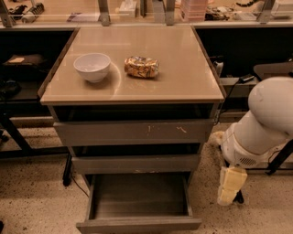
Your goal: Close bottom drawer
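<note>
The bottom drawer (138,223) of the beige-topped cabinet (183,77) stands pulled far out near the floor. Its shallow grey box shows nothing inside. Its short plain front is at the frame's lower edge. The middle drawer (136,163) and the top drawer (132,132) with pale scratches sit nearly flush above it. My gripper (230,186) hangs pointing down from the white arm (261,123) to the right of the cabinet. It is about level with the bottom drawer and apart from its right side, touching nothing.
A white bowl (92,66) and a wrapped snack (141,67) lie on the cabinet top. Black table legs (13,132) stand at the left and a dark frame (279,157) at the right. A cluttered counter (137,9) runs along the back. The floor is speckled.
</note>
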You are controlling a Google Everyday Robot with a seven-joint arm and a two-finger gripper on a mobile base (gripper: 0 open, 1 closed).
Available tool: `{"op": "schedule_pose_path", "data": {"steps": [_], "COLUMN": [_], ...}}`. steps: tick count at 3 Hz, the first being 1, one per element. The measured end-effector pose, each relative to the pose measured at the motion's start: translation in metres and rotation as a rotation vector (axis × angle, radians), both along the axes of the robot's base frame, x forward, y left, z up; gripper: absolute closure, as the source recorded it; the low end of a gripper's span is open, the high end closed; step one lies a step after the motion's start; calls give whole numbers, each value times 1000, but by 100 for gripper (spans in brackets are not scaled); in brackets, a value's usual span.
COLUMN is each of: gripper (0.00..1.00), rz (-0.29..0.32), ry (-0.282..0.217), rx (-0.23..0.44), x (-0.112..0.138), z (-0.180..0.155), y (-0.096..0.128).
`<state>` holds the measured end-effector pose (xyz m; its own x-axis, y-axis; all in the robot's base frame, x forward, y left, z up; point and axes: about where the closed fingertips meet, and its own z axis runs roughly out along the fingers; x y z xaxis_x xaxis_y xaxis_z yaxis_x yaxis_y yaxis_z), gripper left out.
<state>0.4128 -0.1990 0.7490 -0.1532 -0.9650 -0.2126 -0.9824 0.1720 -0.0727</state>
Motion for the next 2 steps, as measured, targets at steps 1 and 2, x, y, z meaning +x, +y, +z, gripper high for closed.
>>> {"op": "schedule_pose_path", "data": {"steps": [1,2], "gripper": [0,18], "rz": [22,37], "ry": [50,109], "rx": [26,44], "x": [-9,-15], "z": [-51,-88], "y": [-5,-7]}}
